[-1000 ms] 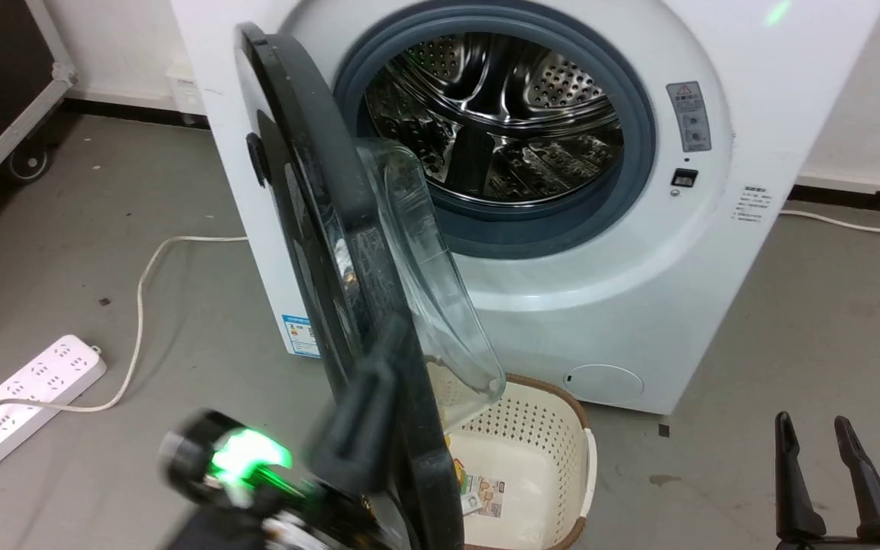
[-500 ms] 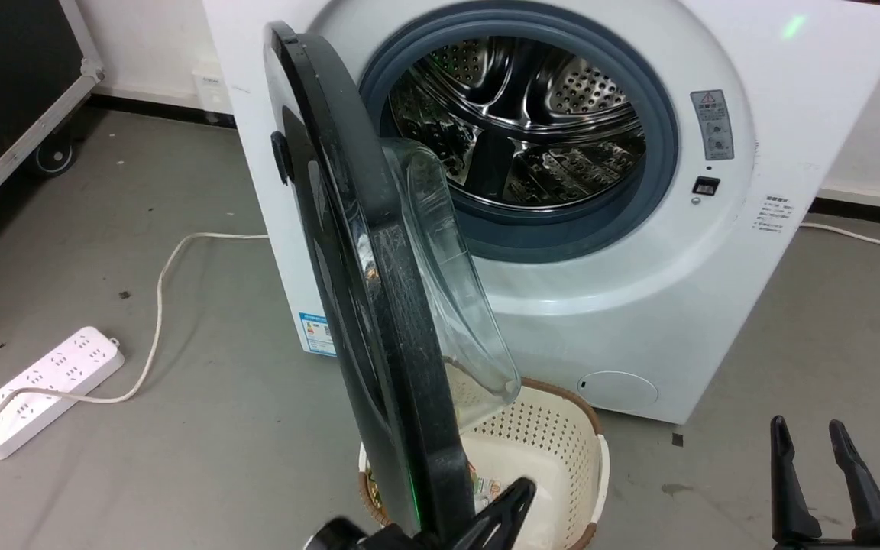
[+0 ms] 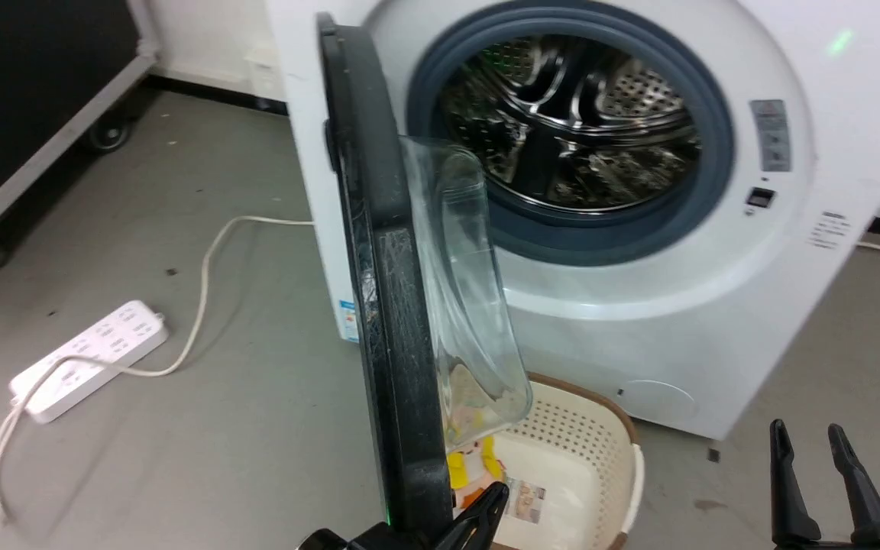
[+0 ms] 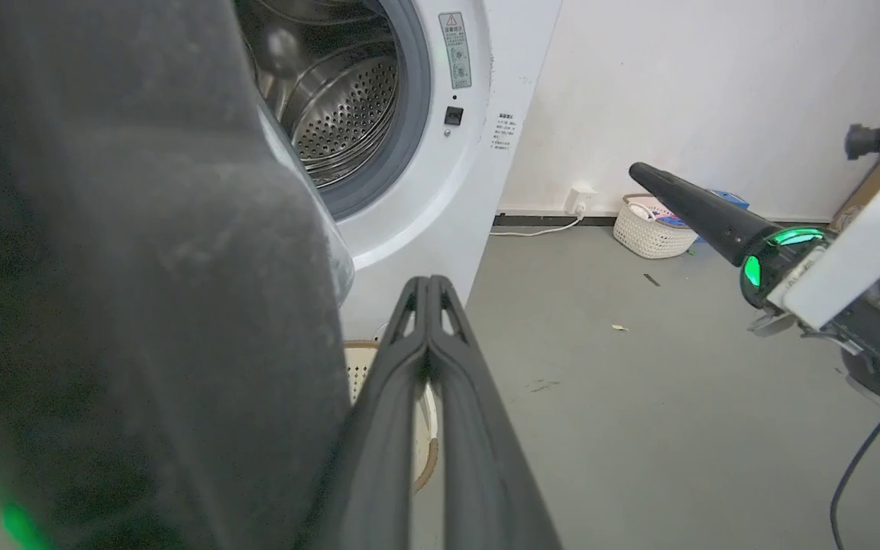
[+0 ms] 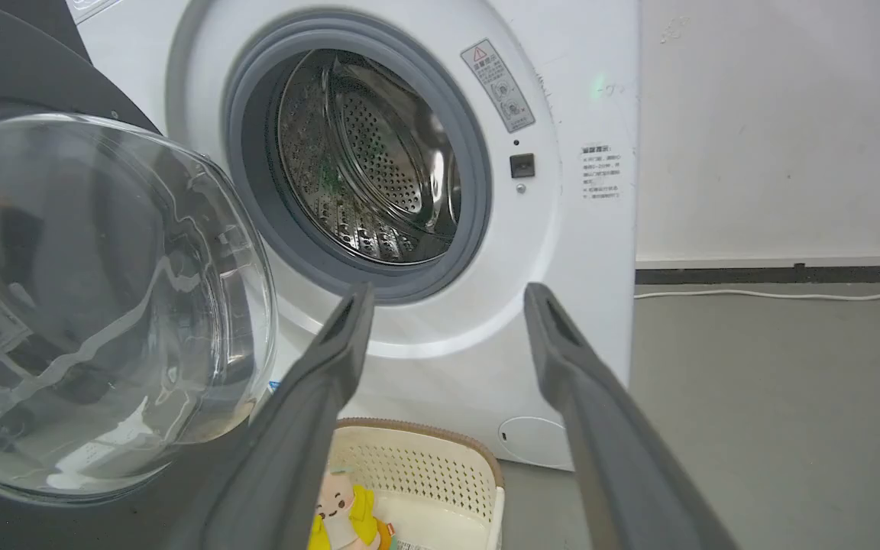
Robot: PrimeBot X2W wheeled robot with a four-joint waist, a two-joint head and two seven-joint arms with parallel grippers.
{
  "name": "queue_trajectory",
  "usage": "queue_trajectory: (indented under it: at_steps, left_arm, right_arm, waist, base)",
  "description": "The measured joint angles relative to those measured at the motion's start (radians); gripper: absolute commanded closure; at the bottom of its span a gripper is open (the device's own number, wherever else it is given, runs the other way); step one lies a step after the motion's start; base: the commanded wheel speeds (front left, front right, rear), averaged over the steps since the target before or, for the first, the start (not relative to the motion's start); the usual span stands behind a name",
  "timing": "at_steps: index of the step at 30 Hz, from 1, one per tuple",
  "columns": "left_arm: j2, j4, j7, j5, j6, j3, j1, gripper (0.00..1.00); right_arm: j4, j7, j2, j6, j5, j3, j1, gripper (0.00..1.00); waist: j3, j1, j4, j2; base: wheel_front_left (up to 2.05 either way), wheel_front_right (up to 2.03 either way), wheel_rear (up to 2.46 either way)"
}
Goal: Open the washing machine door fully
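Observation:
The white washing machine (image 3: 638, 305) stands with its steel drum exposed. Its door (image 3: 386, 305), a black disc with a clear glass bowl (image 3: 470, 305), hangs ajar and shows nearly edge-on to the head camera. My left gripper (image 3: 490, 508) is shut on nothing, low at the door's bottom edge on the bowl side. In the left wrist view its closed fingers (image 4: 428, 305) rise just right of the blurred dark door (image 4: 142, 305). My right gripper (image 3: 805, 428) is open at the lower right, apart from the door. Its wrist view looks between spread fingers (image 5: 333, 359) at the bowl (image 5: 104, 305) and the machine (image 5: 585, 305).
A cream perforated basket (image 3: 585, 458) holding a yellow toy (image 5: 341, 512) sits on the floor under the door. A white power strip (image 3: 88, 359) and its cable lie to the left. A black wheeled case (image 3: 43, 114) stands far left. A small white basket (image 4: 650, 229) sits by the wall.
The head camera has turned, shifting the whole scene right. My left gripper dropped from the door's outer edge to below its rim on the basket side. The right gripper has moved slightly.

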Motion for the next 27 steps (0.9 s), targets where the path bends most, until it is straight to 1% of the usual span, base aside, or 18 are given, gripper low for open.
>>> queue_trajectory:
  at_steps: [4,5,6,9,13,19,23,24,25,27]
  left_arm:
    - [0.001,0.003,0.002,-0.002,0.004,-0.002,0.0,1.0]
    - [0.001,0.003,0.002,-0.002,0.004,-0.002,0.0,1.0]
    - [0.002,0.004,0.005,-0.006,0.005,-0.002,0.0,1.0]
    - [0.009,0.003,0.008,-0.009,0.011,0.002,0.0,1.0]
    - [0.018,-0.018,-0.009,-0.008,0.048,0.035,0.015,1.0]
    - [0.021,-0.042,-0.056,-0.009,0.107,0.096,0.026,1.0]
    - [0.022,-0.052,-0.08,-0.018,0.135,0.132,0.043,1.0]
    - [0.022,-0.052,-0.08,-0.018,0.135,0.132,0.043,1.0]
    - [0.023,-0.055,-0.09,-0.022,0.149,0.152,0.047,1.0]
    - [0.023,-0.057,-0.096,-0.034,0.16,0.174,0.052,1.0]
  right_arm:
    - [0.006,0.0,0.0,0.0,0.007,-0.002,0.0,0.0]
    - [0.006,0.0,0.0,0.0,0.007,-0.002,0.0,0.0]
    - [0.01,0.0,0.0,0.0,0.009,0.0,0.002,0.0]
    - [0.015,0.0,0.0,0.0,0.013,0.008,0.004,0.0]
    - [0.03,0.0,0.001,0.0,0.002,0.061,-0.016,0.0]
    - [0.075,0.0,0.002,0.0,-0.021,0.123,-0.1,0.0]
    - [0.095,0.0,0.001,0.0,-0.028,0.146,-0.133,0.0]
    - [0.095,0.0,0.001,0.0,-0.028,0.146,-0.133,0.0]
    - [0.099,0.0,0.0,0.0,-0.028,0.15,-0.137,0.0]
    - [0.103,0.0,-0.004,0.0,-0.028,0.151,-0.137,0.0]
  waist:
    - [-0.003,0.0,0.056,0.0]
    - [-0.003,0.0,0.056,0.0]
    - [-0.006,0.0,0.089,0.0001]
    - [-0.01,0.0,0.145,0.0]
    - [-0.004,0.0,0.203,0.0]
    - [0.035,0.0002,0.232,0.0]
    - [0.052,0.0001,0.239,0.0001]
    - [0.052,0.0001,0.239,0.0001]
    - [0.06,0.0001,0.241,0.0]
    - [0.067,0.0001,0.241,0.0001]
  base:
    - [0.0,0.0,0.0]
    - [0.0,0.0,0.0]
    - [0.0,0.0,0.0]
    - [0.0,0.0,0.0]
    - [0.0,0.0,0.0]
    - [0.0,0.0,0.0]
    - [-0.01,-0.01,-0.01]
    - [-0.06,-0.06,-0.06]
    - [-0.05,-0.05,-0.05]
    - [-0.03,-0.03,-0.03]
